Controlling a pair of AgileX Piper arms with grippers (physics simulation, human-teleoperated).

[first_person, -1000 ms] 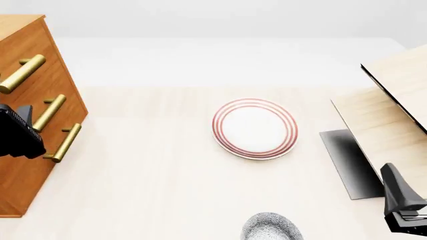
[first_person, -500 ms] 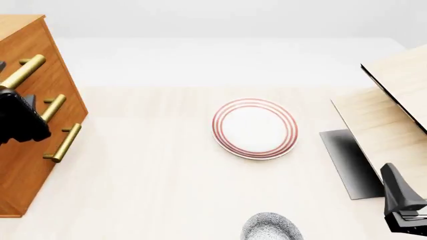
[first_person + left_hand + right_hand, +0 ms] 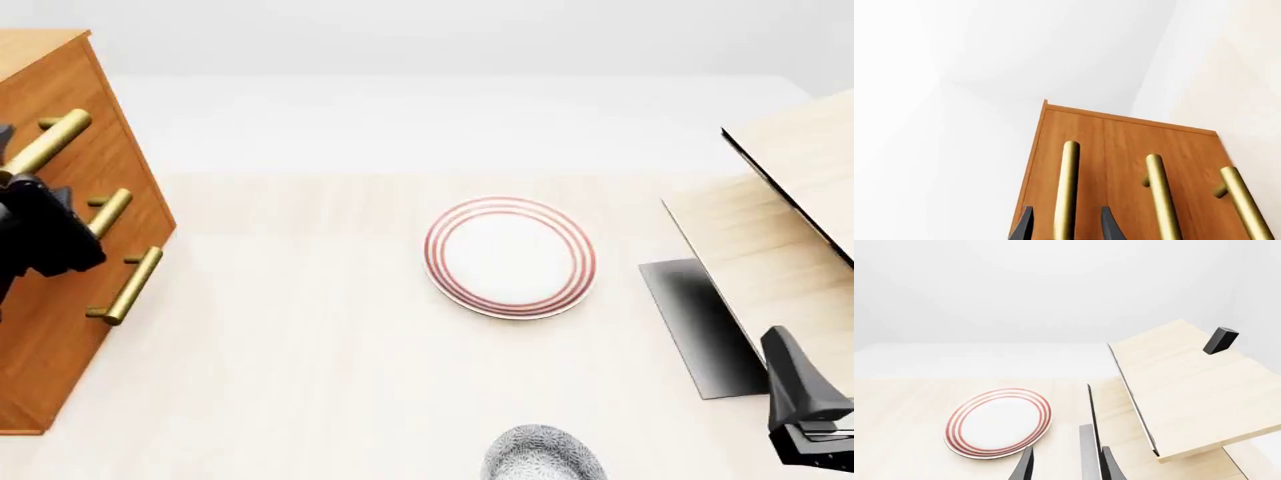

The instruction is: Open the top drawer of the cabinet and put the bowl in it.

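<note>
Your top drawer (image 3: 54, 150) sits flush in the cabinet (image 3: 67, 300) at the table's left edge, so its inside is hidden. All three drawers look shut in both views that show them. Its brass handle (image 3: 1066, 190) runs between your left gripper (image 3: 1065, 226)'s two dark fingers, which stand spread on either side of the bar with a gap to each; they are not pinching it. In the front view that gripper is a dark mass against the cabinet front at the top handle's near end.

The bowl (image 3: 539, 454) rests on the table at the near edge, only its speckled far half in frame, well apart from the cabinet. You cannot see whether anything lies in it. Beyond it, mid-table, lies the red-ringed plate (image 3: 510, 256), bare on top.

Your right gripper (image 3: 1065, 466) waits at the near right beside the pale wood structure (image 3: 774, 220), fingers parted and holding nothing. A small dark block (image 3: 1220, 340) sits on that structure's slanted panel.
</note>
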